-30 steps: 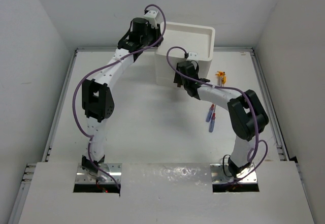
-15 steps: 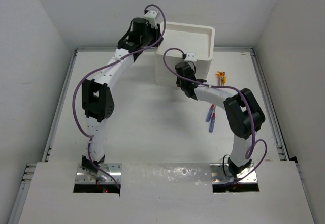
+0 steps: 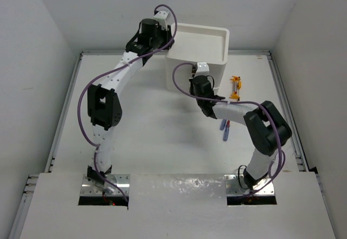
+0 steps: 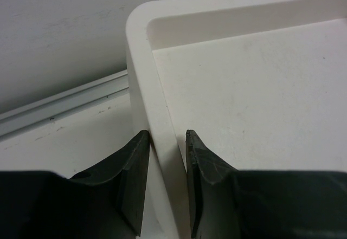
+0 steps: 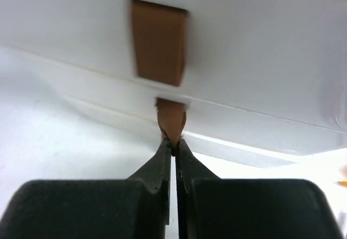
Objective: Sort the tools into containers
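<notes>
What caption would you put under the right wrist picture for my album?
Black right fingers pinch the lower red-brown square drawer handle on the white plastic drawer unit.

White table (image 3: 157, 141) with grey metal rails (image 3: 64, 118) along its edges, plain white walls (image 3: 38, 27) around it

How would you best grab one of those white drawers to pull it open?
By its small brown handle, coming straight at the front. The drawer front is flat, with nothing else to pinch. The handle is a thin tab sticking out, so a pinch across its sides should hold. The right end effector is shut on one this way.
</notes>
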Robot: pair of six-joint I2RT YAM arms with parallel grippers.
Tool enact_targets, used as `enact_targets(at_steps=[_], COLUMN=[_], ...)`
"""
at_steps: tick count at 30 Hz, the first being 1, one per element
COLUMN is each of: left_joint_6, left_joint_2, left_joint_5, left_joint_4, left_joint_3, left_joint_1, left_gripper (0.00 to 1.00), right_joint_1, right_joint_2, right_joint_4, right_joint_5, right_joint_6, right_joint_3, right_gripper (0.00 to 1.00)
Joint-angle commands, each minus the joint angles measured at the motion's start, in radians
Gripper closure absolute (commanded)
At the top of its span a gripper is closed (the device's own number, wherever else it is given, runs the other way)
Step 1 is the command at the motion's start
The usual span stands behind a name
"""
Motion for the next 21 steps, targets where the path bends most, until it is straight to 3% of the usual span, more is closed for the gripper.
enact_targets(at_steps=[1, 13, 21], left_joint_6=[0.015, -0.014, -0.014], left_joint_2=[0.075, 0.075, 0.082], left_joint_5=[0.056, 0.009, 0.005], left_joint_4=[-0.188, -0.178, -0.175], left_joint_3=[-0.013, 0.002, 0.004], left_joint_1=[-0.018, -0.019, -0.019], left_gripper=[1.0, 1.0, 1.0], right_joint_1=[0.022, 0.062, 0.242], right_joint_2=[-0.169, -0.379, -0.557], right_joint_4=[0.168, 0.148, 0.036], right_joint_5=[-0.099, -0.217, -0.115], right_joint_6=[-0.076, 0.051, 0.085], right_joint_3=[-0.112, -0.355, -0.473], right_gripper=[1.0, 1.0, 1.0])
